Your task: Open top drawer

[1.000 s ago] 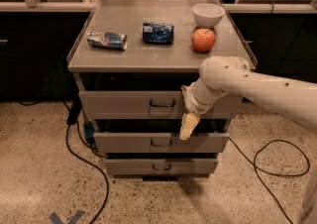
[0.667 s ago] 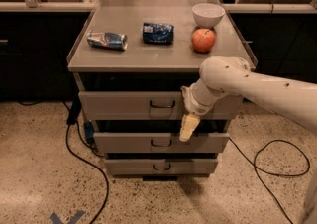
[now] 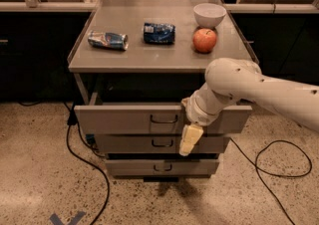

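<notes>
Hanging nose-down from the white arm (image 3: 259, 87), the tool (image 3: 191, 139) sits just beside the small dark handle (image 3: 164, 118) of the top drawer (image 3: 124, 119), at about four o'clock from it. Its pale tip lies over the front of the middle drawer (image 3: 134, 143). Whether it is open or closed I cannot tell, and it does not seem to hold the handle. The arm reaches in from three o'clock with the wrist bent down, probably to keep the tool at handle height, square to the drawer front. The top drawer sits right under the bench (image 3: 149, 59), and its front juts forward of the two narrower fronts below it, so I judge it already drawn part way out. On the bench a crushed can (image 3: 108, 40) lies at nine o'clock, a blue packet (image 3: 159, 33) at centre, and an apple (image 3: 205, 40) and a white bowl (image 3: 209, 14) toward two o'clock, all well back from the front edge and clear of the arm
</notes>
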`<state>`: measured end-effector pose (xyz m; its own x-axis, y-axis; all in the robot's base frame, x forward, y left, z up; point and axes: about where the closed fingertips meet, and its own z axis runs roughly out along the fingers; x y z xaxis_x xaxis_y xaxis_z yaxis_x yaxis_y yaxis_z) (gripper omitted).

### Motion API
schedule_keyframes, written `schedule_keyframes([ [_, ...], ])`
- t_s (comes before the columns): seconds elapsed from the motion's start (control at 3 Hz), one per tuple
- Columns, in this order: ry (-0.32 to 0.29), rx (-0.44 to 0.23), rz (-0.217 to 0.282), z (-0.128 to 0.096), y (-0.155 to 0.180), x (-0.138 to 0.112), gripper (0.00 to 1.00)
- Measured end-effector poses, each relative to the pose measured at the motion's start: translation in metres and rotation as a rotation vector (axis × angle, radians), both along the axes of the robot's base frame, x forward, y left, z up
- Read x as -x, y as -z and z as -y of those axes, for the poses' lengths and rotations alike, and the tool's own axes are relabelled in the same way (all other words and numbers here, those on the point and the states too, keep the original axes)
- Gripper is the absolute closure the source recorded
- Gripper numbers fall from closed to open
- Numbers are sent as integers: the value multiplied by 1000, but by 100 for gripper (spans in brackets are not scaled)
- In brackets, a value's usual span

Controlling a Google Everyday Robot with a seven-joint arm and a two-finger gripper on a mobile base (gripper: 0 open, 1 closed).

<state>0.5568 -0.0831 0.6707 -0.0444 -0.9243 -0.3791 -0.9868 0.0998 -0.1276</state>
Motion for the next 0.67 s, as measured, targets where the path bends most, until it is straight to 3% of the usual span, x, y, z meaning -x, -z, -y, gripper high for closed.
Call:
schedule_keyframes([
  [0.67, -5, 6, -21, -1, 10, -9, 0],
])
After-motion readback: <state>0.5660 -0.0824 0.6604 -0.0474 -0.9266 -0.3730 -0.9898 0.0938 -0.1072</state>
